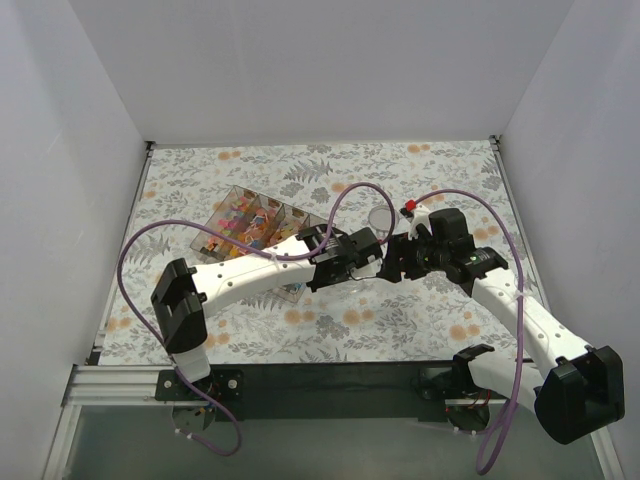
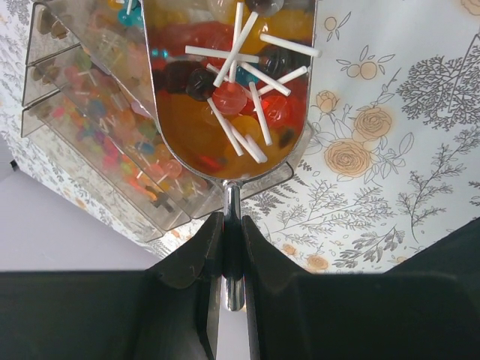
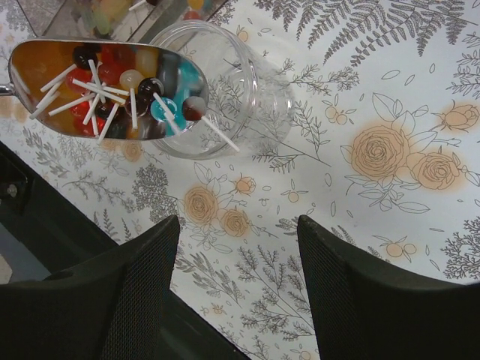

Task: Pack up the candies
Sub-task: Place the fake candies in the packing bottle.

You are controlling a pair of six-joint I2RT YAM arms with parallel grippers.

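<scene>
The left gripper is clamped tight on the thin handle of a metal scoop, its two black fingers pressed against the handle from either side. The scoop's bowl is heaped with candies: small round sweets in red, orange, dark and blue, on white sticks that cross one another. In the right wrist view the front lip of the scoop lies over the near rim of a clear round jar standing on the flower-printed tablecloth, and one stick pokes out past the lip across the jar's mouth. The right gripper hangs just beside the jar with its jaws spread wide and nothing between them. Behind the scoop, on the left arm's side, sits a clear compartment box holding more of the mixed-colour sweets. In the top view both wrists meet near the middle of the table, close by the jar.
</scene>
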